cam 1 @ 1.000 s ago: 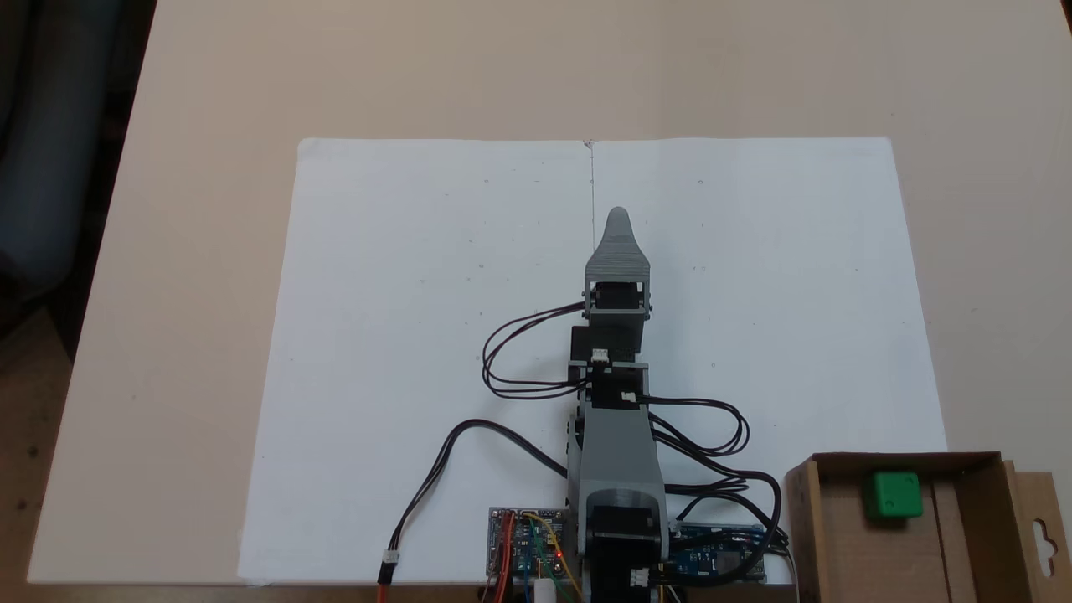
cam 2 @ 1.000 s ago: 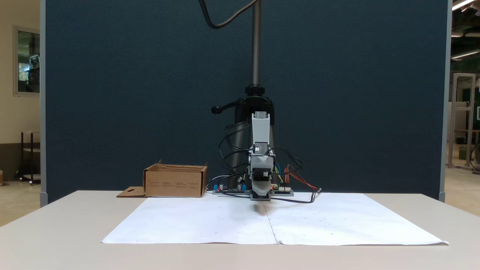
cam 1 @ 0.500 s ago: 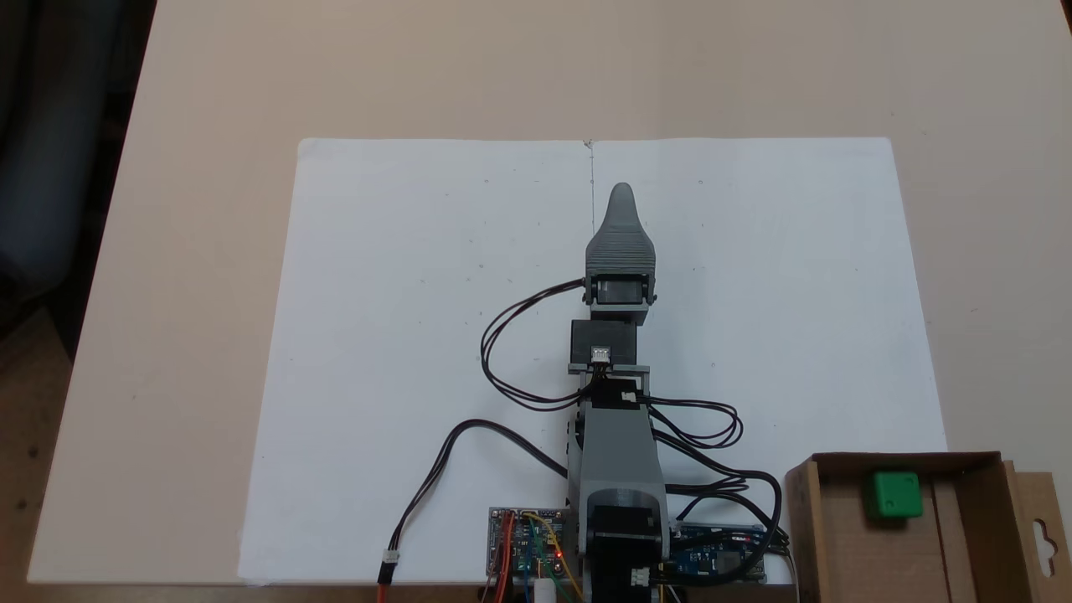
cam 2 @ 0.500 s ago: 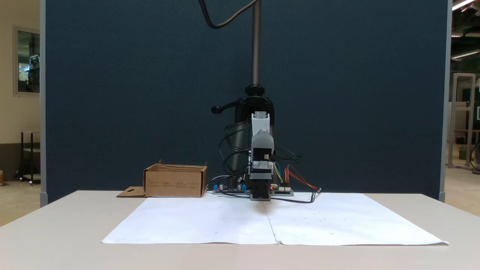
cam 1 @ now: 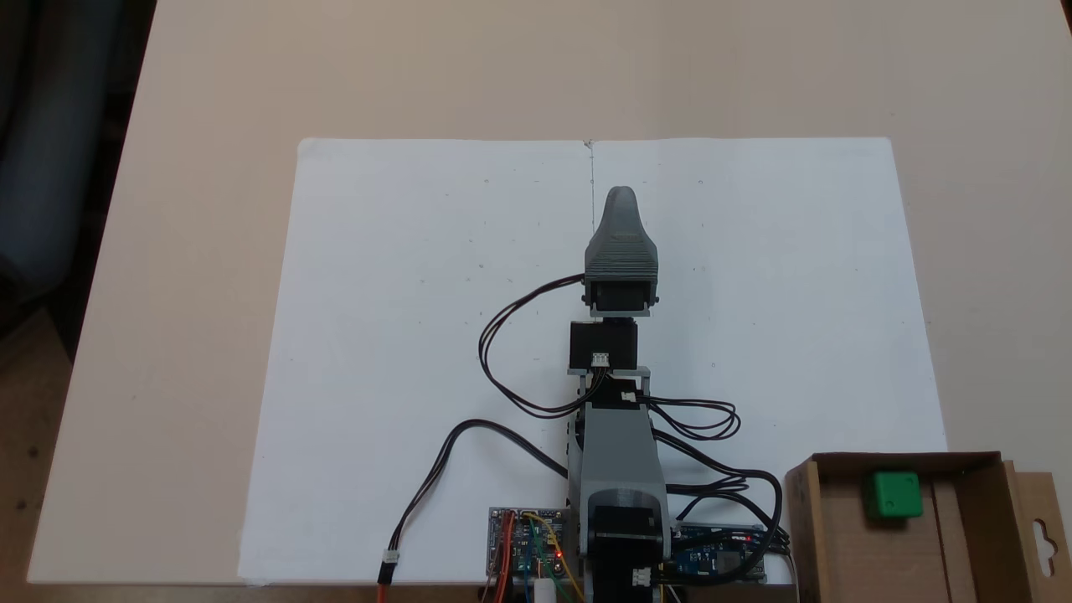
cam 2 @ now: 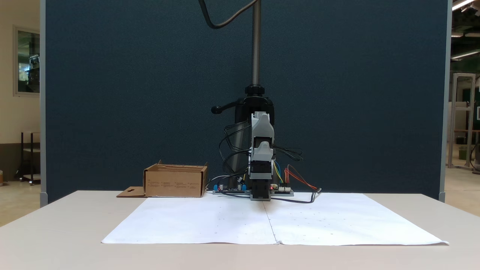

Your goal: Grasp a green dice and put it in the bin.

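Dice (cam 1: pixel 893 494) sits inside the box (cam 1: pixel 971 544), near its far wall, at four o'clock from the gripper (cam 1: pixel 621 198). Gripper hangs over the paper (cam 1: pixel 402 335); whether its jaws are parted cannot be told.

A pale beige rectangular table (cam 1: pixel 209 84) carries two white paper sheets (cam 1: pixel 419 293) side by side across its middle, a shallow brown cardboard bin (cam 1: pixel 871 544) at one near corner, and circuit boards (cam 1: pixel 523 544) along that near edge.

1 green dice (cam 1: pixel 894 494); 1 bin (cam 1: pixel 980 536); 2 paper sheets (cam 1: pixel 419 335); 1 arm (cam 1: pixel 618 435).
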### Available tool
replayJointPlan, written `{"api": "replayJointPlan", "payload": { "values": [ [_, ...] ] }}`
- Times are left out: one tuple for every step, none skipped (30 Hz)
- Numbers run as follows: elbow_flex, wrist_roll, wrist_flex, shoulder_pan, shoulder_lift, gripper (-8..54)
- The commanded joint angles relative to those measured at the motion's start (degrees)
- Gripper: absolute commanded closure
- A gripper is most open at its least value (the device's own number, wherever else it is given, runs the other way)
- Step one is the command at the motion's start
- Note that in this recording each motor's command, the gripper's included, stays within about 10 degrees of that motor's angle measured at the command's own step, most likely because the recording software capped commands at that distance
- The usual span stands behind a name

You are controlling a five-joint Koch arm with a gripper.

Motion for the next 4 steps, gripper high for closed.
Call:
{"api": "replayJointPlan", "payload": {
  "values": [
    [3.78,2.55,-5.01,0.7,6.42,-0.3],
    [3.78,2.55,-5.01,0.79,6.42,-0.3],
    [3.87,2.55,-5.01,0.79,6.42,-0.3],
    [3.78,2.55,-5.01,0.88,6.42,-0.3]
  ]
}}
